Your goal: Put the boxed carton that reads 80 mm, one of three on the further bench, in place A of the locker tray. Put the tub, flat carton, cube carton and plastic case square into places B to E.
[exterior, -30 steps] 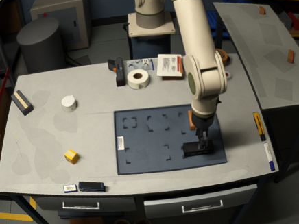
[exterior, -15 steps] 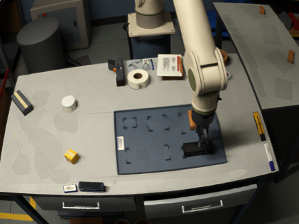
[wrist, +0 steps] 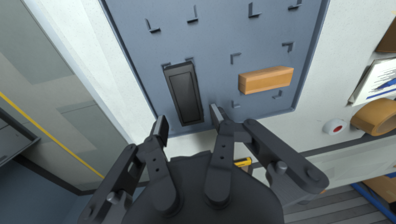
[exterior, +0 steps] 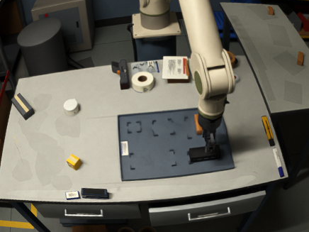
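My gripper (exterior: 211, 149) (wrist: 188, 122) is open and holds nothing, its fingers standing either side of the near end of the black plastic case (exterior: 204, 154) (wrist: 184, 93). The case lies flat on the blue locker tray (exterior: 173, 142) (wrist: 222, 55), in its near right place. An orange boxed carton (exterior: 198, 123) (wrist: 265, 79) lies in the far right place of the tray. The white tub (exterior: 71, 106), the yellow cube carton (exterior: 73, 161) and the dark flat carton (exterior: 22, 105) rest on the left part of the bench. Two orange cartons (exterior: 300, 58) (exterior: 270, 10) sit on the further bench.
A roll of white tape (exterior: 142, 81), a black tool (exterior: 122, 72) and a leaflet (exterior: 175, 67) lie behind the tray. A brown tape roll (wrist: 375, 116) sits at the right rear. A dark case (exterior: 94, 192) lies at the front edge, a yellow cutter knife and a marker pen at the right edge.
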You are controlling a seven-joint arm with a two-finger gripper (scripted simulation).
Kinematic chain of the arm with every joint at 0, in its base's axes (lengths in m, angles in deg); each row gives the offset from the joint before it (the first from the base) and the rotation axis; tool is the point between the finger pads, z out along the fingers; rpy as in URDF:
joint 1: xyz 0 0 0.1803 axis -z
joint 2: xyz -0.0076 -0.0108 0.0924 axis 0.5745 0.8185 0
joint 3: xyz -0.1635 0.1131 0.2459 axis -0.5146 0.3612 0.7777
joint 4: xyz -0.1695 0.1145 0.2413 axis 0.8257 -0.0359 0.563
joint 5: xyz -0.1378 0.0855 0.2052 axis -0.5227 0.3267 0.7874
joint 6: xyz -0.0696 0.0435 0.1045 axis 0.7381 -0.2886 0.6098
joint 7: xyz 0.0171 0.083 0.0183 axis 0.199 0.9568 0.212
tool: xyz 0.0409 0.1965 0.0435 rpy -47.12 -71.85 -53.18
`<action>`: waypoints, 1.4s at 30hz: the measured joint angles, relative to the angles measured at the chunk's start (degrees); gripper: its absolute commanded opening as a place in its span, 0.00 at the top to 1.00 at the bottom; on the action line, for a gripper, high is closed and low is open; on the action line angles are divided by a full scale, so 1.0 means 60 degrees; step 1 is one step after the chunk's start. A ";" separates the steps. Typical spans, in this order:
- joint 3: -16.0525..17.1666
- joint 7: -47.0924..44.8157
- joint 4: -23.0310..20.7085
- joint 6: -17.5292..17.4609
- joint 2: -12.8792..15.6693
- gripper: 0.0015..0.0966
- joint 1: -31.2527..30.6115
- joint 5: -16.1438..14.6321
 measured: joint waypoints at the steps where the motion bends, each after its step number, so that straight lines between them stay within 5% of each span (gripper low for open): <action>1: 0.0000 0.0000 0.0000 0.0000 0.0000 0.27 0.0000 0.0000; 6: 0.0000 0.0000 0.0000 0.0000 0.0000 0.17 0.0000 0.0000; 21: 0.0006 -0.0048 0.0073 -0.0054 -0.0024 0.17 0.0152 0.0020; 30: -0.0131 -0.0502 0.0375 -0.0266 -0.0108 0.17 0.1673 0.0154; 42: -0.0276 -0.1004 -0.0086 0.0021 0.0068 0.17 0.3362 0.0314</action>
